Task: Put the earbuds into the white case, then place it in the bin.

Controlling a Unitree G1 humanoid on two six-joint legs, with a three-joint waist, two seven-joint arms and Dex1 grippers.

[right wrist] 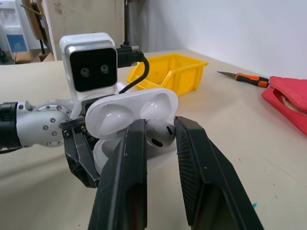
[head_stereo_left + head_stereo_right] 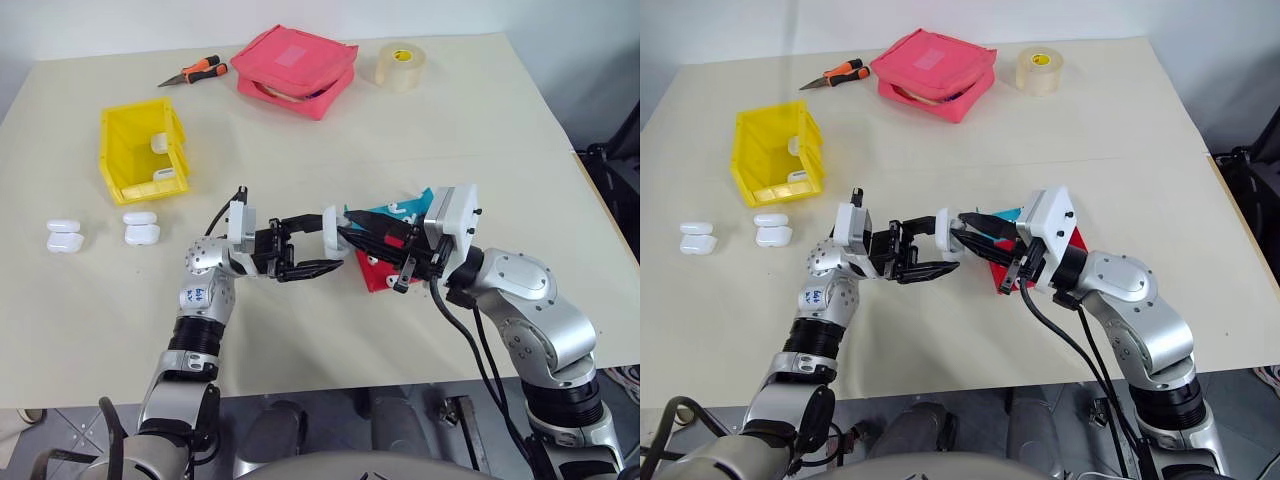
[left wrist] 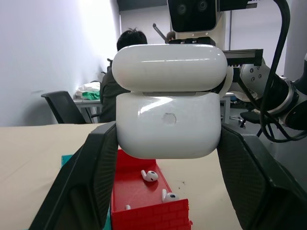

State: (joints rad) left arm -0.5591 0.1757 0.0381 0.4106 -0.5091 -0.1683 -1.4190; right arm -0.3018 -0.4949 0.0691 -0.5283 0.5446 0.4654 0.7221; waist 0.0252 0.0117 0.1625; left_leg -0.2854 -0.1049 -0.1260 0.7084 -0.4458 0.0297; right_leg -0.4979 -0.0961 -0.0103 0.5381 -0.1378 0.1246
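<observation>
My left gripper (image 3: 168, 148) is shut on the white case (image 3: 169, 129), holding it above the table with its lid (image 1: 130, 111) swung open. My right gripper (image 1: 160, 130) is shut on one of the earbuds (image 1: 160, 137), and its fingertips sit right at the case's open mouth. More earbuds (image 3: 150, 176) lie in the small red tray (image 3: 134, 191) beneath the two grippers. The yellow bin (image 2: 128, 150) stands at the left of the table, well apart from both grippers, with white cases (image 2: 160, 143) inside it.
Spare white cases (image 2: 64, 236) (image 2: 141, 228) lie on the table in front of the bin. A teal tray (image 2: 402, 210) sits beside the red one. At the far edge are orange-handled pliers (image 2: 195, 72), a red pouch (image 2: 295, 70) and a tape roll (image 2: 401, 66).
</observation>
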